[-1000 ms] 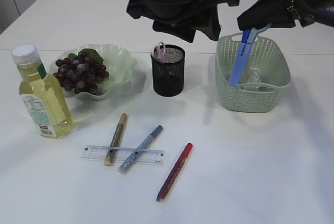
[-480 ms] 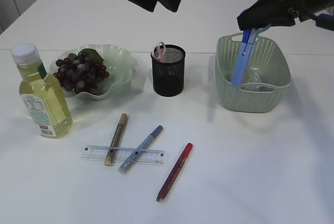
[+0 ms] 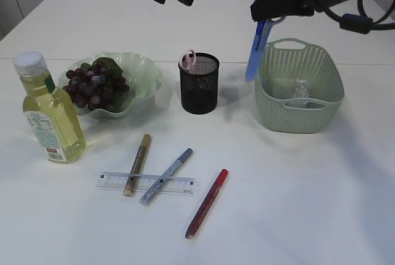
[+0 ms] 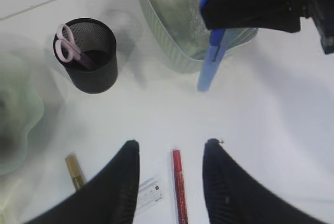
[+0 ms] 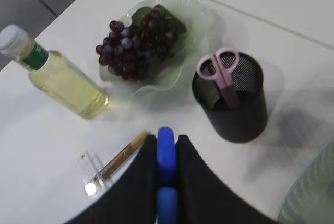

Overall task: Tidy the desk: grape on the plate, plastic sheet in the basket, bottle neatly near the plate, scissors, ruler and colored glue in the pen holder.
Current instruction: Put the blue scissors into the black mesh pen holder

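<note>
The right tool [image 3: 264, 13] is clamped on the top end of a blue glue pen [image 3: 255, 49], which hangs nearly upright with its long axis pointing down at the table [image 3: 308, 203], its lower tip just outside the left rim of the pale green woven plastic basket [image 3: 300, 92]. The black mesh pen holder [image 3: 199, 83], where the pen belongs, lies to the left of the pen in the exterior view, with open table between them; pink-handled scissors [image 3: 188, 60] already stand inside it. In the right wrist view the pen [image 5: 166, 177] sits pinched between the two dark fingers, and the holder [image 5: 230, 104] shows ahead and to the right.

The left tool [image 4: 172, 151] hovers high above the table with its fingers partly open and nothing between them, so the right arm is plainly the one to finish this delivery. I judge that the pen's near-vertical hang suits a straight drop once its tip is over the holder's mouth.

On the table a gold glue pen [image 3: 136, 164], a grey-blue glue pen [image 3: 166, 176], a red glue pen [image 3: 207, 202] and a clear plastic ruler [image 3: 145, 183] lie flat, waiting.
</note>
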Tool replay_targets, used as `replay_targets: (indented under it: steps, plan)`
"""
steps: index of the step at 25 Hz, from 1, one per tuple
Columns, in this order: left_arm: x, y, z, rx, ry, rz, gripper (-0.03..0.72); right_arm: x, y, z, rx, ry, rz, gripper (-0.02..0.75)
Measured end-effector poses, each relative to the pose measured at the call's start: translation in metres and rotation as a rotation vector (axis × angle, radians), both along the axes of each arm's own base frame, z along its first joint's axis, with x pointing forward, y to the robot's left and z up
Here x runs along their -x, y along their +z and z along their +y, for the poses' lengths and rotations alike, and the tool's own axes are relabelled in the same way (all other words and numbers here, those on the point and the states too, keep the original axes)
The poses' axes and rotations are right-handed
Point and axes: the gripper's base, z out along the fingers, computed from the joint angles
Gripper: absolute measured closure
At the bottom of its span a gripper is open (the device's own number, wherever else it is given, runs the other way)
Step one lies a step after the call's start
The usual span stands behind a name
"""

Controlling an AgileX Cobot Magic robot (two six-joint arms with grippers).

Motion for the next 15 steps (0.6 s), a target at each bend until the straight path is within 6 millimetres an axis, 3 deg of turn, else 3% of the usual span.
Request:
replay_targets:
  steps: [9,15]
  plan:
    - [-0.002,-0.001,0.003,-0.044,0.007,-0.023,0.398,-0.018,0.014,0.028,-0.053,-0.082,-0.311,0.666]
    - [-0.004,-0.003,0.009,-0.122,0.018,-0.044,0.399,-0.038,-0.006,0.035,-0.092,-0.111,-0.406,0.666]
